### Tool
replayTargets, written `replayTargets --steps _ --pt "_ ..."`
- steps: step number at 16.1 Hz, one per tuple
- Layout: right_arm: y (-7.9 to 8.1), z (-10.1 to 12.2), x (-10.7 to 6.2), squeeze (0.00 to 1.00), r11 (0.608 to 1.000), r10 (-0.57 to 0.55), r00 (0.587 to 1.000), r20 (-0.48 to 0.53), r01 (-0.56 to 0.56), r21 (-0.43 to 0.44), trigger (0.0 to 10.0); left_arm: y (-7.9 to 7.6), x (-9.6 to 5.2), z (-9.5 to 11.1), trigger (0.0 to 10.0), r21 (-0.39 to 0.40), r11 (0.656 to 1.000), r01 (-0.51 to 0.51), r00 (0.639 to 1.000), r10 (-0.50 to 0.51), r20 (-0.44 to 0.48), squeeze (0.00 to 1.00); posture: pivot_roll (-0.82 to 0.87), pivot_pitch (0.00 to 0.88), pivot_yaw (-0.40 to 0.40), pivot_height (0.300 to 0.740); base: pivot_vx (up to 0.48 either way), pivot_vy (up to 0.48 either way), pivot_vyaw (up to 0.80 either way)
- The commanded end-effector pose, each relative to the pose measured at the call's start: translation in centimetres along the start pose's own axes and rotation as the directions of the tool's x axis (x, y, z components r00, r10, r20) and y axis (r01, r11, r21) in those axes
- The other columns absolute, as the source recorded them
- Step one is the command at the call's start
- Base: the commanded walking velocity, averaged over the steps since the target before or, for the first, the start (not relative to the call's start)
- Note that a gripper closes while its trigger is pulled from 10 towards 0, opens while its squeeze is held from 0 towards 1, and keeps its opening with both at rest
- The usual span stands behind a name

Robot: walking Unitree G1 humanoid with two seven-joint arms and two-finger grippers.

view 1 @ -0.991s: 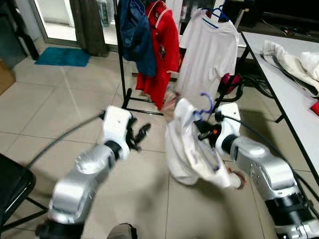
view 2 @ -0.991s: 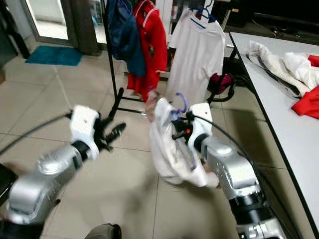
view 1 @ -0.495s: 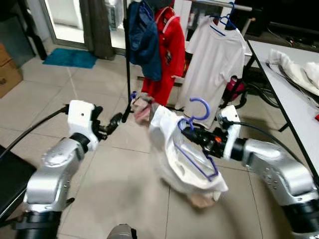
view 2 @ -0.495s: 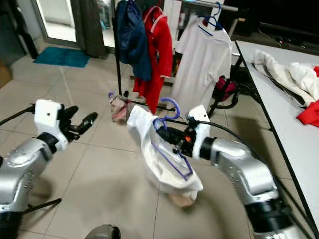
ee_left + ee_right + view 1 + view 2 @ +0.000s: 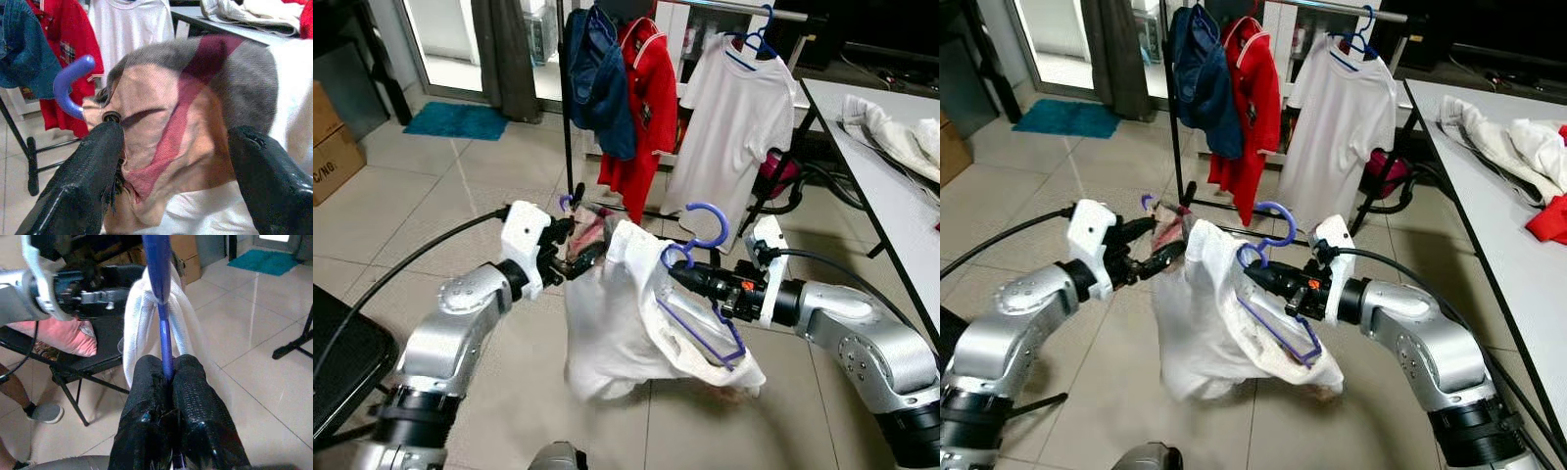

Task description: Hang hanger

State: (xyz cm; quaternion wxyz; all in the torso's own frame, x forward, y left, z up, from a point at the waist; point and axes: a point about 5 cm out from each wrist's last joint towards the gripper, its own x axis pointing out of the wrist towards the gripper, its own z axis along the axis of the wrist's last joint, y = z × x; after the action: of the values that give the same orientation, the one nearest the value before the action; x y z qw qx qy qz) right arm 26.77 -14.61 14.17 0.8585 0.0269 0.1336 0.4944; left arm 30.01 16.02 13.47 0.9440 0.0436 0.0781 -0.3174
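Right gripper clamped tight on the purple plastic hanger, both black fingers pressed together on its thin bar, hook uppermost and free. Draped over that hanger, a white cotton garment sagging well clear of the tiled floor, roughly midway between the two arms. Left gripper at the garment's far shoulder, fingers spread apart with a bunched pink-and-red patterned cloth lying between them; whether they bear on it cannot be told. Black metal clothes rack standing beyond both arms, carrying a dark blue garment, a red shirt and a white T-shirt on a blue hanger; silver rail across the top, well above the held hook. White table along the right side, strewn with pale clothes. Cardboard box and teal floor mat to the left. Key relation: rail ahead of and higher than the hook, hanger's long axis slanting down toward the right wrist, right arm the one carrying it and the nearer to the free stretch of rail. Judged next need: lift and forward reach, hook opening turned toward the rail. Risk judged: trailing fabric snagging on the left fingers during the lift.
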Motion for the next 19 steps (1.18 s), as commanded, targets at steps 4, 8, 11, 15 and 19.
replayTargets --steps 4,8,11,15,19 --pt "0.1 1.4 -0.3 0.0 0.998 0.058 0.997 0.052 -0.057 -0.029 10.0 0.5 0.6 -0.2 3.8 0.025 0.999 -0.028 1.0 0.028 0.003 0.0 0.06 0.0 -0.04 0.74 0.0 0.0 0.0" --pt "0.1 1.7 -0.4 0.0 0.997 0.081 0.995 0.058 -0.08 -0.024 10.0 1.3 1.1 -0.3 1.7 0.029 0.996 -0.082 0.997 0.081 0.014 0.0 0.06 0.0 -0.053 0.74 0.0 0.0 0.0" --pt "0.1 2.0 -0.5 0.0 0.996 0.091 0.994 0.061 -0.089 -0.024 10.0 1.5 1.5 -0.3 0.0 0.028 0.996 -0.083 0.996 0.083 0.021 0.0 0.05 0.0 -0.051 0.74 0.0 0.0 0.0" --pt "0.0 2.0 -0.6 0.0 0.996 0.081 0.995 0.063 -0.08 -0.025 10.0 1.6 1.8 -0.3 0.0 0.031 0.996 -0.084 0.996 0.083 0.03 0.0 0.05 0.0 -0.045 0.74 0.0 0.0 0.0" --pt "-0.7 1.8 -0.7 0.0 0.999 0.026 0.998 0.049 -0.024 -0.026 10.0 1.6 1.7 -0.2 0.0 0.04 0.995 -0.091 0.995 0.089 0.036 0.0 0.06 0.0 -0.048 0.74 0.0 0.0 0.0"
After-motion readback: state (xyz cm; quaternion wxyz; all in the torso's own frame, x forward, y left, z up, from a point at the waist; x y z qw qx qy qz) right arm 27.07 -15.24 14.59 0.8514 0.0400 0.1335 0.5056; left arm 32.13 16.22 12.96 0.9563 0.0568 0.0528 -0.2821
